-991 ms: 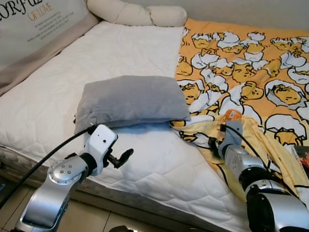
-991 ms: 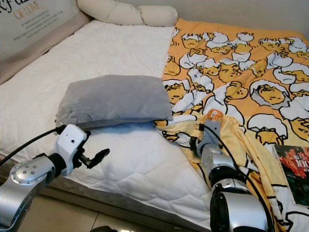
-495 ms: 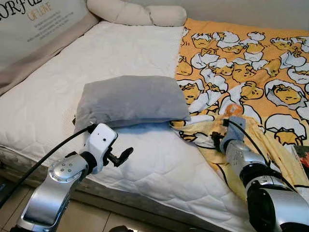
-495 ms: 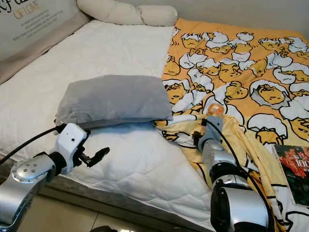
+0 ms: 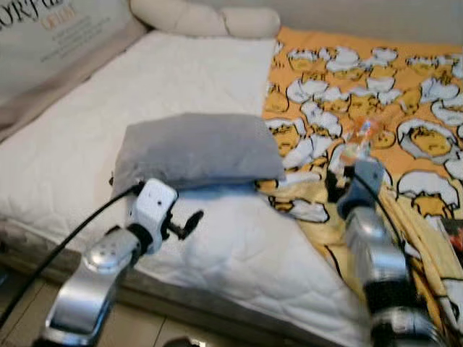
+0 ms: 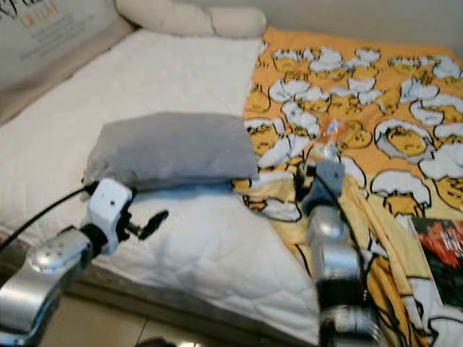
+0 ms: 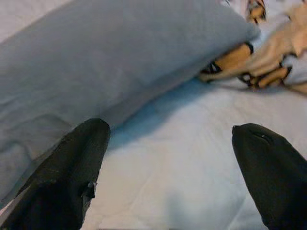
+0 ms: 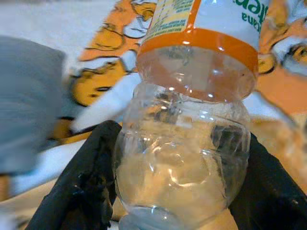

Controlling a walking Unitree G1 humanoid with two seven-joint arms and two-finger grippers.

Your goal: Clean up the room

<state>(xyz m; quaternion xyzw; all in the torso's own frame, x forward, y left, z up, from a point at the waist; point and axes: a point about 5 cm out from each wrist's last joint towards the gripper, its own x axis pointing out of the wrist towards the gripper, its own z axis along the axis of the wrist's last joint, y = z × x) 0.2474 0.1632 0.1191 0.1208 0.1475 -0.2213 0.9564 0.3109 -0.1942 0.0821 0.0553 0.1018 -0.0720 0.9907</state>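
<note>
R gripper [image 8: 182, 191] clamped on clear bottle [image 8: 192, 120], lifted off blanket [image 5: 376, 79]. L gripper [image 7: 168, 167] spread wide, near grey pillow [image 7: 105, 62]. Next, likely: carry bottle to bin.

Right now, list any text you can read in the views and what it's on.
"ana": a fragment on the label of the bottle held in the right claw; the green letters above it are cut off and the yellow panel's print is too small.
"ORF...": large letters on the bedside panel, cut off and blurred; the orange line beneath is unreadable.
Book cover: lettering too blurred.
</note>
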